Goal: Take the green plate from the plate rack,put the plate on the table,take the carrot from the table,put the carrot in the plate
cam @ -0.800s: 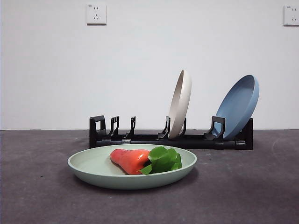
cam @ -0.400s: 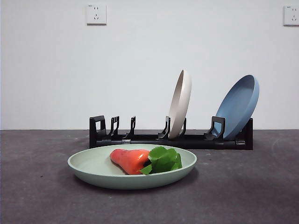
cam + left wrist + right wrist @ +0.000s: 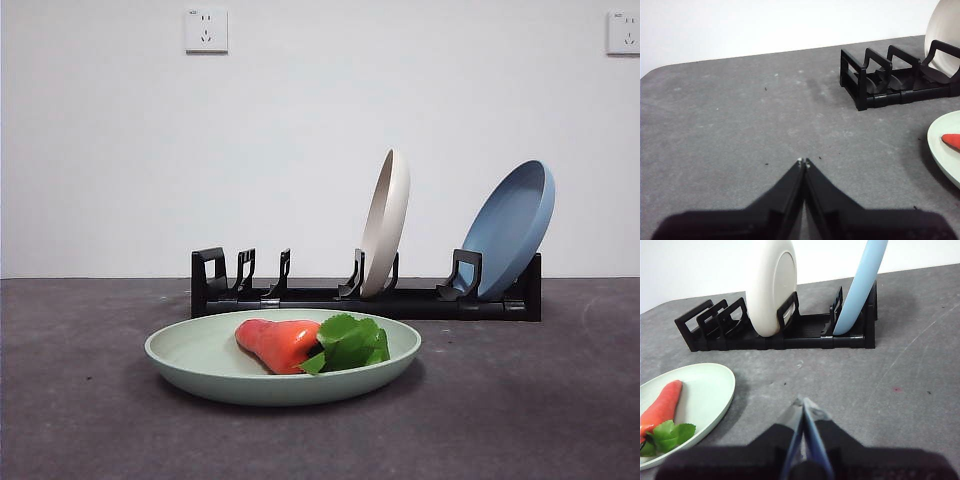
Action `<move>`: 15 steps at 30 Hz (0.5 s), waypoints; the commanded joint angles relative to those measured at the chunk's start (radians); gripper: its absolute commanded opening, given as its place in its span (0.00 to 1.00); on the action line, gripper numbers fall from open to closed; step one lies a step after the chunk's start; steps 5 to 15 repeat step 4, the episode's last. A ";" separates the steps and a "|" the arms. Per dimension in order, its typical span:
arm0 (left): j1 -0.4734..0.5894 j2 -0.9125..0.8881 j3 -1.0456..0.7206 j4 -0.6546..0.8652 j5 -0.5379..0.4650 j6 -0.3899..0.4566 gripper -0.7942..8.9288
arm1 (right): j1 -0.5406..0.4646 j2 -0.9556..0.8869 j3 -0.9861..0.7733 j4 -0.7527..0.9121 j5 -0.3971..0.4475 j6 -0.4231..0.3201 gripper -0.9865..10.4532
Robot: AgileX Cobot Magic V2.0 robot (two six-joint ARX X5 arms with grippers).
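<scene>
Left gripper (image 3: 804, 161): jaws pressed together tip to tip, nothing between them, held over a bare stretch of the flat dark grey mottled table (image 3: 740, 120). Its wrist view shows one end of the long low black plastic plate rack (image 3: 890, 77) well apart from the tips, and an edge of the round pale sage-green plate (image 3: 946, 150) at the side with a sliver of orange on it.

Right gripper (image 3: 804, 402): jaws likewise closed, holding nothing, over the table, near the green plate's rim but apart from it. Neither gripper appears in the front view.

Green plate (image 3: 283, 357): lies flat on the table (image 3: 520, 400), in front of the rack, not touching it.

Short stubby orange-red toy carrot (image 3: 280, 343): lies on its side inside the green plate, its bunch of bright green leaves (image 3: 350, 343) toward the plate's right side in the front view. Also seen in the right wrist view (image 3: 661, 407).

Plate rack (image 3: 365, 295): stands on the table behind the plate. Round cream-beige plate (image 3: 386, 222) stands nearly upright on edge in a holder near the middle. Round blue plate (image 3: 512, 228) sits in the right end holder, tilted. Holders at the left end are unoccupied.

Background: white wall with two white wall sockets (image 3: 206, 31) high up.
</scene>
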 commanded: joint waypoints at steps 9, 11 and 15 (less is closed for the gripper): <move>0.003 -0.003 -0.013 0.004 0.002 -0.007 0.08 | 0.001 0.000 -0.016 0.002 0.005 0.009 0.09; 0.003 -0.003 -0.013 0.004 0.002 -0.007 0.08 | 0.001 0.000 -0.016 0.002 0.005 0.009 0.09; 0.003 -0.003 -0.013 0.004 0.002 -0.007 0.08 | 0.001 0.000 -0.016 0.002 0.005 0.009 0.09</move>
